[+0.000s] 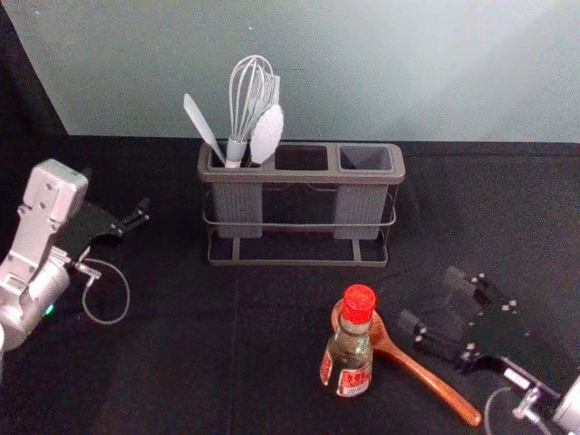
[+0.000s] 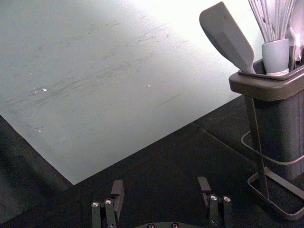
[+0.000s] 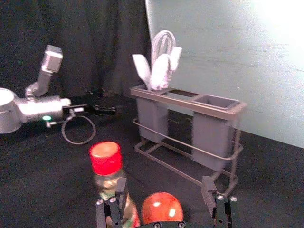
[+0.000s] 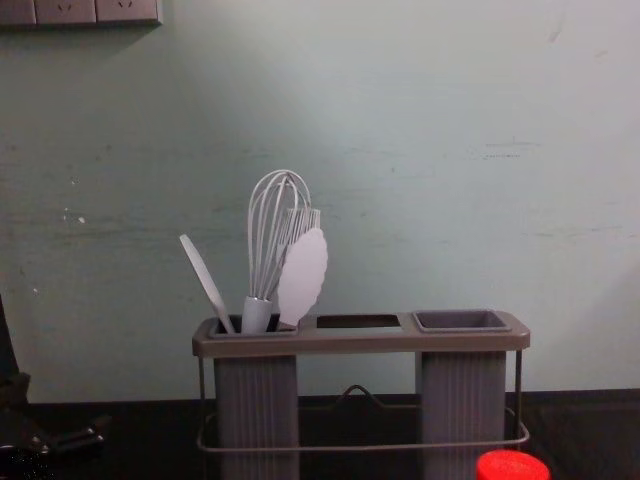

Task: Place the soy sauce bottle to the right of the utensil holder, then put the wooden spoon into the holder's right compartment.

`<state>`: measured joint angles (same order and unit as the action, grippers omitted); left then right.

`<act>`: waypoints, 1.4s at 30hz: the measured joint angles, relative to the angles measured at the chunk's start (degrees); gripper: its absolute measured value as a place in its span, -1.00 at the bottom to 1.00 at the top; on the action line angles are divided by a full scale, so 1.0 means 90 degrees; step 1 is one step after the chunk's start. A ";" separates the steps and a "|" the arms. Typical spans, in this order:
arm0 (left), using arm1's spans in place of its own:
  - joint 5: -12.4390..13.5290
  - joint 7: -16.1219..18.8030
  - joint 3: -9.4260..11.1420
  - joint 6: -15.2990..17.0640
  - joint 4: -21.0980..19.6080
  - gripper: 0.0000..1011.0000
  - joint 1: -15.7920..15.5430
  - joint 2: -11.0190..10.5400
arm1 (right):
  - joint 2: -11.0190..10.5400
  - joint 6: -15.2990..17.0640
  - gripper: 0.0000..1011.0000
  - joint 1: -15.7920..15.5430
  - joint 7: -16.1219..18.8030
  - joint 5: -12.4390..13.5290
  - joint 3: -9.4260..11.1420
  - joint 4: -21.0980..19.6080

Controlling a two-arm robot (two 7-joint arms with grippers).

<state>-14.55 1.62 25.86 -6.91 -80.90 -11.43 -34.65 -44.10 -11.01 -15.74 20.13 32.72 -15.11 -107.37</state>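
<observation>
red-capped bottle [image 1: 346, 352] blocking spoon [image 1: 421, 373], right end effector [image 1: 430, 299] nearby, left end effector [image 1: 143, 212] beside holder [image 1: 304, 177], both spread

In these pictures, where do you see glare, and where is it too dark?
Left wrist view: the wall is washed out near the top; right wrist view: small highlights on the wooden spoon; head view: the black right gripper nearly merges with the dark cloth.

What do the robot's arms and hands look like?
The left arm is silver with a green light and looped pale cable. The right arm is silver with pale cable and white label. Left hand and right hand are black with shiny screws.
</observation>
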 joint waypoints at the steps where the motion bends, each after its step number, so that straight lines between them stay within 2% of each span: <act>1: 0.0000 0.0000 0.0000 0.0000 0.0000 1.00 0.0000 0.0000 | 0.0052 0.0022 0.99 -0.0020 -0.0007 -0.0050 -0.0025 -0.0059; 14: 0.0000 0.0000 0.0000 0.0000 0.0000 1.00 0.0000 0.0000 | 0.0497 0.0165 0.99 0.0004 0.0025 -0.0477 -0.0338 -0.0322; 28: 0.0000 0.0000 0.0000 0.0000 0.0000 1.00 0.0000 0.0000 | 0.1125 0.0344 0.99 0.0256 -0.0179 -0.1294 -0.0644 -0.0327; 33: 0.0000 0.0000 0.0000 0.0000 0.0000 1.00 0.0000 0.0000 | 0.1302 0.0429 0.99 0.0303 -0.0218 -0.1370 -0.0667 -0.0259; 42: 0.0000 0.0000 0.0000 0.0000 0.0000 1.00 0.0000 0.0000 | 0.1572 0.0504 0.97 0.0301 -0.0246 -0.1382 -0.0577 -0.0167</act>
<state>-14.55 1.62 25.86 -6.91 -80.90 -11.43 -34.65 -29.95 -6.47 -13.03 17.92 20.28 -20.30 -108.87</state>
